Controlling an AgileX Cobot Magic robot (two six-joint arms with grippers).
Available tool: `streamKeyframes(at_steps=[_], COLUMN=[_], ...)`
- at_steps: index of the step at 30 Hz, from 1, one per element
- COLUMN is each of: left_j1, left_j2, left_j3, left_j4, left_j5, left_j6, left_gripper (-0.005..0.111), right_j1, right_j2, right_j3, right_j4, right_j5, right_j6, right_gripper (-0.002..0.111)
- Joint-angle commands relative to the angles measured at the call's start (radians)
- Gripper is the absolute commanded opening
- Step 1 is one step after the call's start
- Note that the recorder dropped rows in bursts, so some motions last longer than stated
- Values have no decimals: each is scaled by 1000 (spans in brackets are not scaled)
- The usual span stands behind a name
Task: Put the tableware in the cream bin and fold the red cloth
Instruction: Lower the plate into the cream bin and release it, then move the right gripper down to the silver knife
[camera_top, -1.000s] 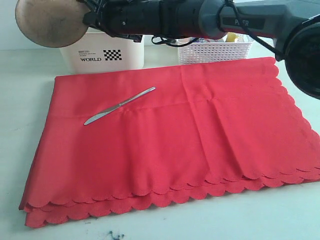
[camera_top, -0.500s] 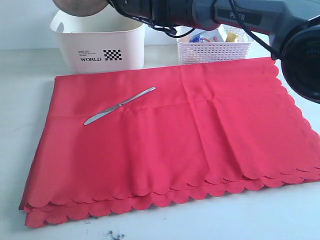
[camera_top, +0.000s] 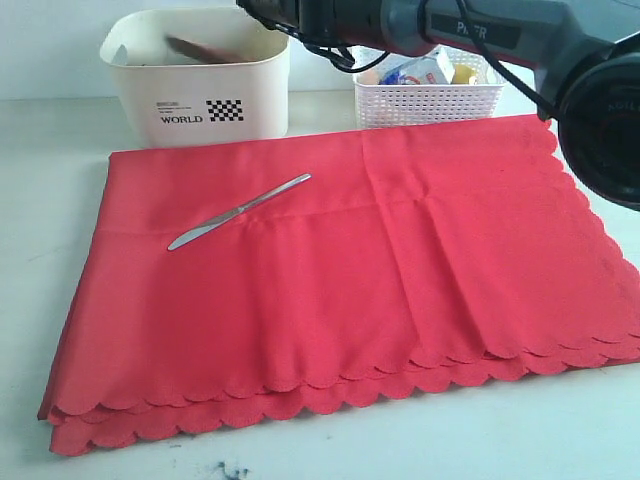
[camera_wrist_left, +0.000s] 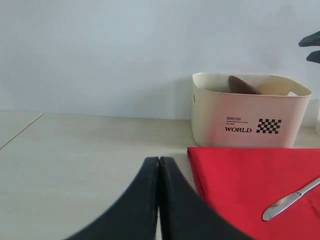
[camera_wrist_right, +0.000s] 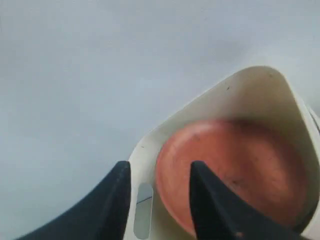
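The red cloth (camera_top: 350, 290) lies spread on the table, and the left wrist view catches its corner (camera_wrist_left: 240, 180). A silver knife (camera_top: 240, 211) (camera_wrist_left: 290, 200) rests on its left part. At the back left stands the cream bin (camera_top: 200, 110) (camera_wrist_left: 240, 120) (camera_wrist_right: 200, 105). Inside it, the round brown plate (camera_top: 200, 47) (camera_wrist_left: 242, 86) (camera_wrist_right: 235, 165) leans tilted. My right gripper (camera_wrist_right: 159, 167) hangs above the bin's rim, open, holding nothing, its arm (camera_top: 400, 25) reaching across the top. My left gripper (camera_wrist_left: 159, 159) is shut and empty, high over bare table left of the cloth.
A white lattice basket (camera_top: 428, 100) with a milk carton (camera_top: 415, 70) and food stands right of the cream bin, behind the cloth. The cloth's scalloped hem runs along the table's near side. A pale wall rises behind the bins.
My right gripper carried the plate from left of the bin to above it, then opened. The plate has dropped into the cream bin. The knife, the cloth and my left gripper have not moved.
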Motion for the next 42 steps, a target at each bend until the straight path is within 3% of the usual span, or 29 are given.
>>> streamKeyframes(at_steps=[1, 2, 6, 8, 9, 12, 13, 17, 26, 36, 42], left_j1=[-5, -5, -5, -5, -5, -5, -5, -5, -5, -5, -5], left_j2=[-7, -7, -7, -7, -7, -7, -7, -7, -7, -7, -7], left_j3=[2, 2, 2, 2, 2, 2, 2, 2, 2, 2, 2], left_j4=[0, 0, 0, 0, 0, 0, 0, 0, 0, 0, 0], left_j5=[-3, -3, -3, -3, -3, -3, -3, -3, -3, -3, -3], left_j6=[1, 1, 1, 1, 1, 1, 1, 1, 1, 1, 1], left_gripper=[2, 2, 2, 2, 2, 2, 2, 2, 2, 2, 2], right_j1=[1, 1, -3, -3, -3, -3, -3, -3, -3, 12, 49], right_j2=[-3, -3, -16, -27, -35, -50, -71, -170, -238, -107, -51], right_j3=[-8, -8, -6, -4, -4, -4, -4, 68, 171, 193, 193], right_j4=[-2, -2, -45, -195, -312, -537, -700, -1037, -1365, -1348, -1454], right_j5=[33, 61, 460, 560, 598, 643, 692, 850, 1193, 1097, 942], right_j6=[-3, -9, -164, -147, -68, 98, 187, 305, 259, 179, 182], right_gripper=[48, 48, 47, 36, 23, 7, 0, 0, 0, 2, 32])
